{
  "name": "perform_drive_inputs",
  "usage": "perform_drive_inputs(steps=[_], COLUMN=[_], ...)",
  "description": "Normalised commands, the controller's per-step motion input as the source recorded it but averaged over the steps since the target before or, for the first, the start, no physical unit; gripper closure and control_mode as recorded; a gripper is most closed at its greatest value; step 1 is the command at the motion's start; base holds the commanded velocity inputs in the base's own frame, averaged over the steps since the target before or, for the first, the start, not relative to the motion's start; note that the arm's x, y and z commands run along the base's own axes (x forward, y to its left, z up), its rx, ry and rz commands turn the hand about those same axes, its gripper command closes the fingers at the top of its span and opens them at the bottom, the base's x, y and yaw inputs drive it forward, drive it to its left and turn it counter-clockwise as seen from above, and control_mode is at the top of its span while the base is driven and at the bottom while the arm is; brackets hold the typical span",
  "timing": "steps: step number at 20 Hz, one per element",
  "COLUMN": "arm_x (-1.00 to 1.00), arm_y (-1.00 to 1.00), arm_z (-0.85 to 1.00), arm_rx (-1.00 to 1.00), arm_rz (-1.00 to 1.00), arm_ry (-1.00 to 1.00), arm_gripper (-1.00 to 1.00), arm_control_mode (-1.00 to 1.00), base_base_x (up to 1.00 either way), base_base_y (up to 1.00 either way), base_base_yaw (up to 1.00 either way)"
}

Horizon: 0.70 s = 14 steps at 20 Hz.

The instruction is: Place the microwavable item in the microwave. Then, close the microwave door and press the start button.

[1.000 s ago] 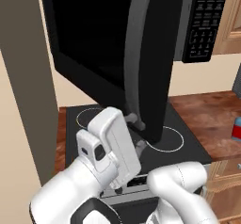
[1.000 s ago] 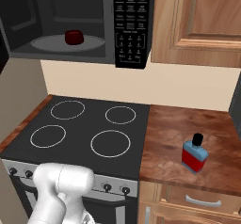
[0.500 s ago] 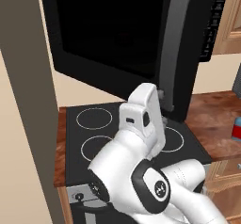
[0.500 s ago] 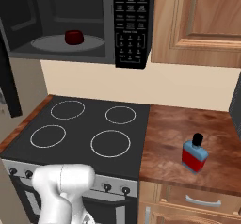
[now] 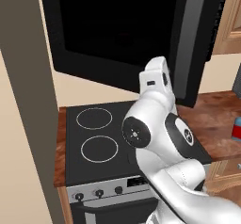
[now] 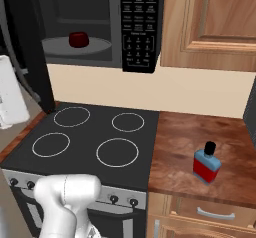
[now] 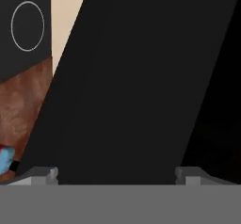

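**Operator:** What's the biggest thing in front of you?

**Spotter:** You have the microwave [image 6: 100, 27] hanging over the stove [image 6: 85, 142], its cavity lit and its black keypad panel [image 6: 141, 24] on the right side. The microwave door [image 5: 127, 35] is swung out, part open; from the left base view you see its wide dark window face-on, and in the right base view its edge stands as a dark slab at the left of the cavity.

**Operator:** And the arm?

**Spotter:** Your arm [image 5: 160, 138] rises over the front right of the stove, with the hand up against the lower part of the door. In the hand view the door's black panel sits just ahead of the gripper [image 7: 117, 175].

**Operator:** Jaws?

**Spotter:** Released, you have them spread wide with nothing between them; the two finger tips [image 7: 49, 175] stand far apart at the bottom of the hand view.

**Operator:** Where is the mug?

**Spotter:** Your dark red mug [image 6: 78, 39] sits inside the microwave, on the grey turntable [image 6: 75, 47], toward its back and near the middle.

**Operator:** Anything smaller?

**Spotter:** You have a blue-and-red container [image 6: 206, 163] with a black cap on the wooden counter [image 6: 200, 132], right of the stove and toward the counter's front edge
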Motion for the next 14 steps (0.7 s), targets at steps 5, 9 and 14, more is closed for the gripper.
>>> perform_drive_inputs(steps=[5,9,14], arm_x=[0.83,0.86,0.93], arm_y=[-0.31,-0.29,-0.1], arm_z=[0.11,0.0,0.15], arm_rx=[0.04,0.03,0.04], arm_rz=[0.06,0.08,0.02], arm_ry=[0.24,0.2,0.24], arm_gripper=[-1.0,-1.0,-1.0], arm_control_mode=[-1.0,-1.0,-1.0], base_base_x=[0.0,0.0,0.0], base_base_y=[0.0,0.0,0.0], base_base_yaw=[0.0,0.0,0.0])
